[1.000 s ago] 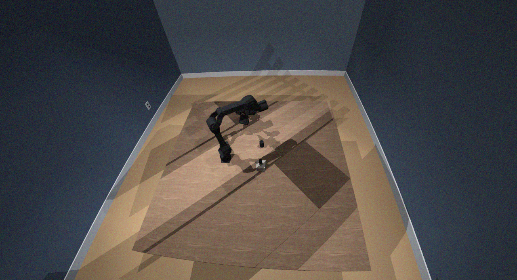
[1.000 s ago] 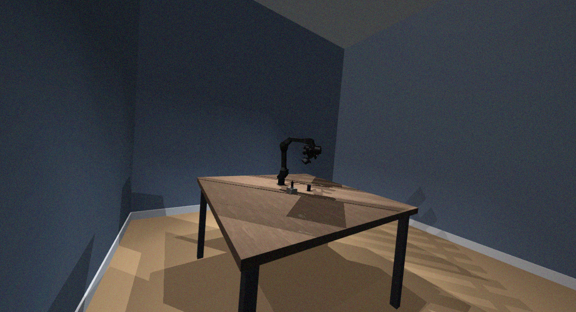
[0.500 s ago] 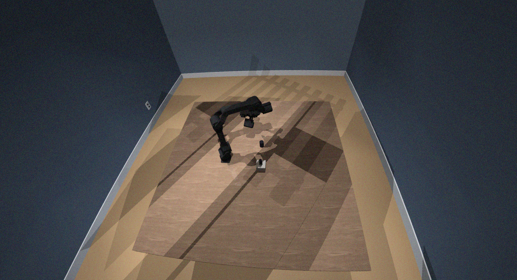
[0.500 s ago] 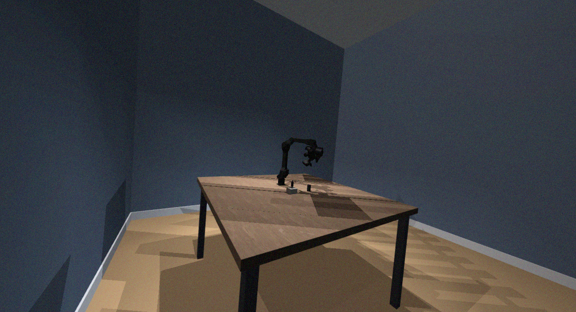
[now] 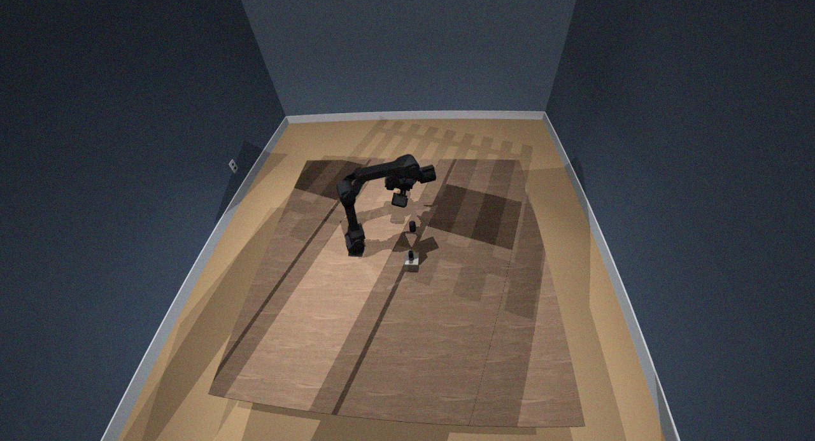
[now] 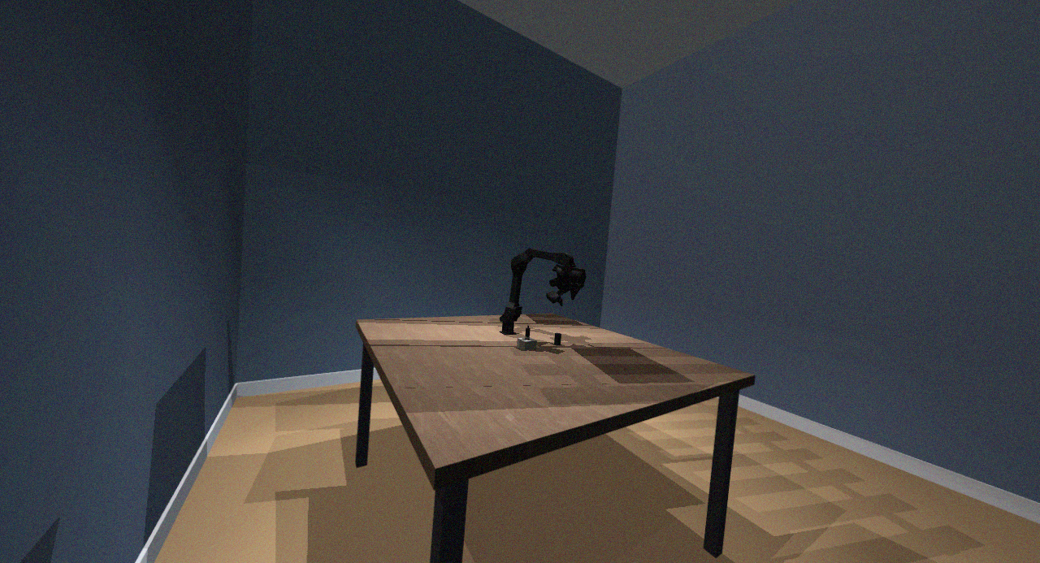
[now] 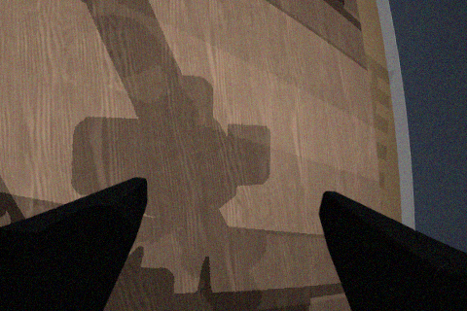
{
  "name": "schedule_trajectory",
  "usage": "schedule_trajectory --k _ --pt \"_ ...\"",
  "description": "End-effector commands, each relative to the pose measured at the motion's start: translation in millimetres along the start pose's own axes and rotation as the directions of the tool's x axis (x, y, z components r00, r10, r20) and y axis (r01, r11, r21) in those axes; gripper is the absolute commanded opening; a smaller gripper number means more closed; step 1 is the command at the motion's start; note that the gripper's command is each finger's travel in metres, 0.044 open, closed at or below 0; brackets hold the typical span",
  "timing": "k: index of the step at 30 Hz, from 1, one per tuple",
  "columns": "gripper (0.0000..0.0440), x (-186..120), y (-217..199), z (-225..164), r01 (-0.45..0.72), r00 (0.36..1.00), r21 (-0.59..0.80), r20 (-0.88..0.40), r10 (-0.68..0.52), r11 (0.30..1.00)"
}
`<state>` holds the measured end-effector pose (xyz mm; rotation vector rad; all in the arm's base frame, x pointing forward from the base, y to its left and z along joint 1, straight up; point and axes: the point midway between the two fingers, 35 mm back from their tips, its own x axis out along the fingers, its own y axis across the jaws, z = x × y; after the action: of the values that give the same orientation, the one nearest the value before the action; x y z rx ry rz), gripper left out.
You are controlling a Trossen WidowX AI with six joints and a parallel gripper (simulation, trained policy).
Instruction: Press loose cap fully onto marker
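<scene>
The dark marker [image 5: 411, 255] [image 6: 527, 332] stands upright in the pale holder block [image 5: 412, 266] [image 6: 526, 345]. The black cap [image 5: 412, 226] [image 6: 557, 339] stands upright on the table, apart from the block, behind it in the top view and to its right in the exterior view. My gripper [image 5: 400, 201] [image 6: 555, 298] [image 7: 235, 196] is open, with nothing between its fingers in the wrist view. It hangs high above the table, well above the cap. Neither the marker nor the cap can be made out in the wrist view.
The wooden table [image 5: 364, 347] [image 6: 494, 414] carries the arm's base [image 5: 354, 245] [image 6: 508, 326], left of the block in the top view. Bands of shadow cross the table top. The arm's own shadow lies beneath the gripper in the wrist view, with the table's edge at the right.
</scene>
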<state>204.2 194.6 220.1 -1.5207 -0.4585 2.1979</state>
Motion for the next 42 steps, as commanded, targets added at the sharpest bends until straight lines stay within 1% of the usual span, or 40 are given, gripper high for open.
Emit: schedule_trajectory --k 1,24,42 --pt "0.032 -4 6 -10 -0.031 0.999 0.0 -0.028 0.031 1.0" --pt "0.0319 -14 49 -56 -0.211 0.97 0.07 -0.109 0.217 0.975" --pt "0.0316 -7 82 -79 -0.366 0.921 0.116 -0.096 0.378 0.923"
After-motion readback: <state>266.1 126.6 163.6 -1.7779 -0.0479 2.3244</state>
